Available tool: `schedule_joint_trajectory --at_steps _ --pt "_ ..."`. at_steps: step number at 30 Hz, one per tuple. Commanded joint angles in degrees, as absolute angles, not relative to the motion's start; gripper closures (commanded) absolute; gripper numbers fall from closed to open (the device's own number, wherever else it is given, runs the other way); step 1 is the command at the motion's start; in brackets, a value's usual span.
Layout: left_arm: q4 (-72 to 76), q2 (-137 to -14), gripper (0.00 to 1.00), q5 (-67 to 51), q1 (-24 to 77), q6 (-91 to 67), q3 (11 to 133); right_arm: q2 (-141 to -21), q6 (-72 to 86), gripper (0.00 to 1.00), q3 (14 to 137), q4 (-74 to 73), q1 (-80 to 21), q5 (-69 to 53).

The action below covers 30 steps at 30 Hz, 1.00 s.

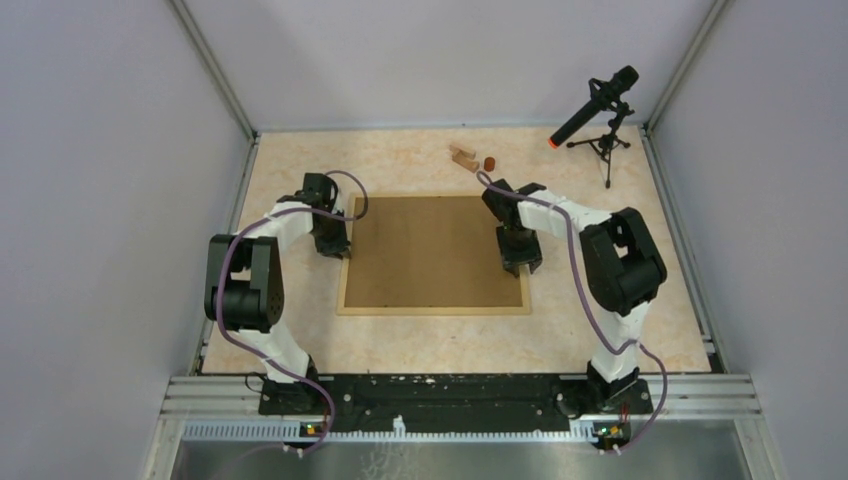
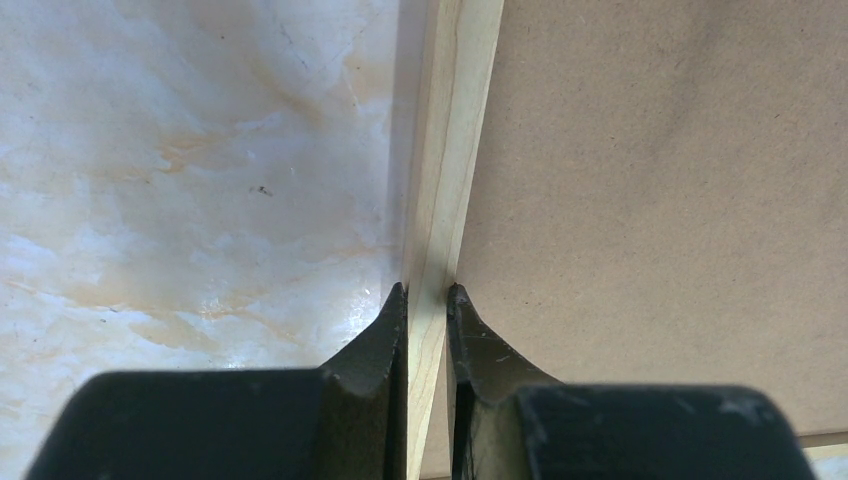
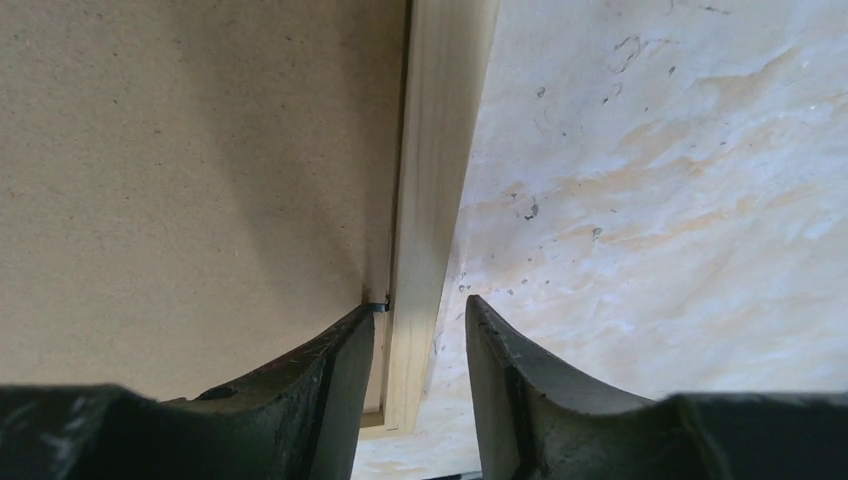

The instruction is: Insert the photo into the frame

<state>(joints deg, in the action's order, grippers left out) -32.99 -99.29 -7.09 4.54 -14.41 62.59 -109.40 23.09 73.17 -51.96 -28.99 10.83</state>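
At the middle of the marbled desk (image 1: 600, 300) the frame (image 1: 435, 310) lies flat with its back up, the brown backing board (image 1: 430, 250) filling it inside the narrow pale rails. Its long axis runs from left to right across the top view, and its short rails point away from the arm bases. The left arm (image 1: 250, 290) rises from the near edge with its elbow bent high. Its white forearm reaches forward and inward, and the wrist is turned down over the frame's left rail. There the left hand (image 1: 332, 243) is closed on the rail, which the wrist view shows pinched between the two dark fingers (image 2: 380, 330), one on the desk side and one on the board side, both pressed to the wood. The right arm (image 1: 620, 265) mirrors this pose, its dark elbow block out to the right and its forearm slanting in to the right rail, a little nearer the bases than the left hand's spot. The right hand (image 1: 520, 262) straddles that rail with its jaws parted. The inner finger (image 3: 340, 370) sits at the board's edge just beside the rail, while the outer finger stands off the wood with a strip of desk showing between them, so it has no hold on anything. Well beyond the frame's far rail lie some small wooden blocks (image 1: 463, 155), and a microphone (image 1: 598, 105) on a tripod stands at the far right corner.
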Motion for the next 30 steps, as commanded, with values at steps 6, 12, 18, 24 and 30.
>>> schedule_joint_trajectory --at_steps 6,12,18,24,30 --pt "-32.1 -101.3 1.0 -7.9 5.2 -14.7 61.7 -109.1 21.3 0.34 75.0 -42.3 -29.4 3.0" --pt "-32.8 -101.3 1.0 -6.3 5.2 -14.1 61.9 -102.8 17.9 0.41 78.7 -40.2 -18.7 -1.1" --pt "-33.5 -102.0 1.0 -4.8 5.2 -13.7 62.4 -109.8 15.7 0.56 84.7 -39.5 -14.2 -3.9" --pt "-33.6 -102.6 1.0 -4.3 5.2 -13.6 62.4 -114.9 15.8 0.6 89.1 -38.1 -12.9 -5.8" --pt "-33.7 -103.1 1.0 -4.4 5.3 -13.5 62.4 -117.7 16.1 0.63 90.2 -38.5 -12.8 -5.2"
